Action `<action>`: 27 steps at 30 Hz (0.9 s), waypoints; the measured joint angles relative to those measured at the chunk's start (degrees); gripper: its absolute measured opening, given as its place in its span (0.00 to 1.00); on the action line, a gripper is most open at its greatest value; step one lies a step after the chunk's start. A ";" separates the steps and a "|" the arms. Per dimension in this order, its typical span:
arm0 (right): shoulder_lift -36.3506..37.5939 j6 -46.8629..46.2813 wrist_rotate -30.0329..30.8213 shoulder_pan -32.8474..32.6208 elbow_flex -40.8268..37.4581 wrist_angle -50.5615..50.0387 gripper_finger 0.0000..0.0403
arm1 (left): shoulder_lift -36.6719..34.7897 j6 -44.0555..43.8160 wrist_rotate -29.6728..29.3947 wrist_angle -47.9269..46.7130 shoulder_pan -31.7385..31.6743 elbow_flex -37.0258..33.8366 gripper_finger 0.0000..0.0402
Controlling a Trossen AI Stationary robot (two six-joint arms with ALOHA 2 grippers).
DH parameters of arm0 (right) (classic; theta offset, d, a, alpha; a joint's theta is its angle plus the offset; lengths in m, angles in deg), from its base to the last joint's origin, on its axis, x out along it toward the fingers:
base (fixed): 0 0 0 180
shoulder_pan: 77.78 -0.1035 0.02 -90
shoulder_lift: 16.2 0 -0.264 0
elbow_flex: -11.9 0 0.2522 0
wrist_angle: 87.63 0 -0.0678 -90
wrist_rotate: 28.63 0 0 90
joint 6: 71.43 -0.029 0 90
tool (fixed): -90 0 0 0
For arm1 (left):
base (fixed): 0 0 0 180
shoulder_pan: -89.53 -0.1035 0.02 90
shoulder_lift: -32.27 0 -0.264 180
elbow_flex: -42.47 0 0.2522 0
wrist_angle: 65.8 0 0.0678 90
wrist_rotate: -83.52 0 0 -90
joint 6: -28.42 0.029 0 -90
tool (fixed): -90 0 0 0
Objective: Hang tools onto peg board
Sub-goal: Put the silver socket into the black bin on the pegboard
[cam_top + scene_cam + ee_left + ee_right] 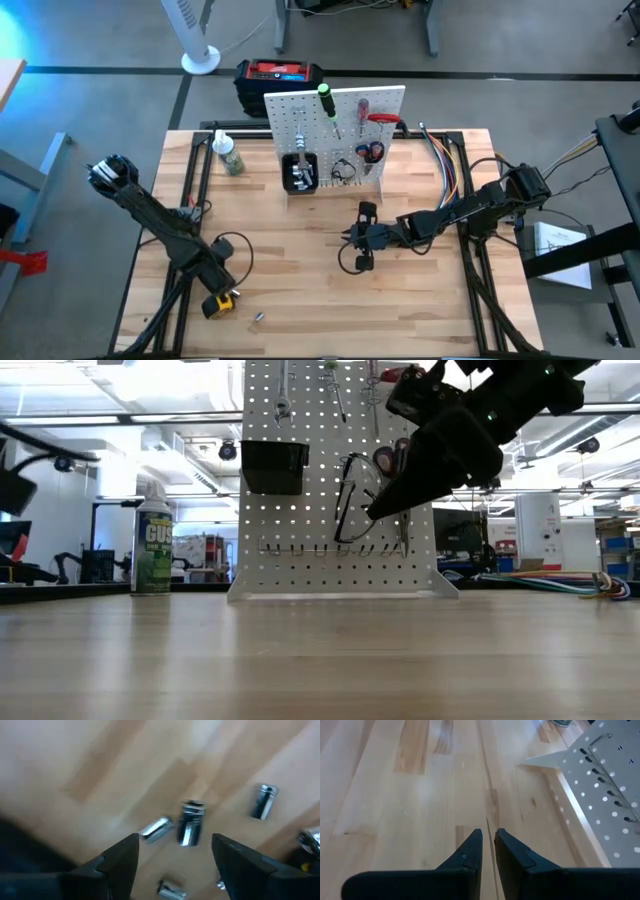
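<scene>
The white peg board [335, 130] stands upright at the table's far middle. On it hang a green-handled screwdriver [327, 100], a red-handled one [363, 108], red pliers [383, 120] and black-framed glasses [350, 510]. My left gripper [175, 852] points down near the table's front left, open over several small silver sockets [191, 822] that lie on the wood. A yellow tape measure [222, 302] lies right beside it. My right gripper [488, 842] hovers shut and empty in front of the board, slanting down.
A green-labelled bottle [230, 155] stands left of the board, and a black bin [300, 170] sits on the board's front. A red-and-black box [280, 75] is behind the board. One silver piece [258, 317] lies alone near the front edge. Coloured cables [445, 160] run along the right.
</scene>
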 joint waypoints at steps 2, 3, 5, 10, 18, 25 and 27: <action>0.00 -0.47 0.00 0.02 -0.05 0.04 0.09 | 0.00 1.41 1.09 4.49 0.00 -2.05 0.60; 0.00 -0.57 0.00 0.04 -0.11 0.00 0.09 | -0.11 1.63 1.40 5.42 -0.03 -2.69 0.60; 0.00 -0.39 0.00 0.07 -0.15 -0.06 0.09 | -0.28 1.35 1.58 6.34 -0.03 -3.98 0.60; 0.00 0.92 0.00 1.20 -0.15 0.53 0.09 | -0.32 0.99 1.78 6.21 -0.12 -4.76 0.53; 0.02 0.40 0.00 2.19 -0.15 1.11 0.09 | -0.04 0.62 -2.26 6.35 -0.18 -3.88 0.21; 0.04 0.04 0.00 2.14 -0.16 1.11 0.09 | -0.04 1.08 -3.89 7.23 -0.23 -4.12 0.02; 0.04 0.03 0.00 2.14 -0.24 1.11 0.09 | -0.04 1.08 -4.07 7.20 -0.29 -3.87 0.01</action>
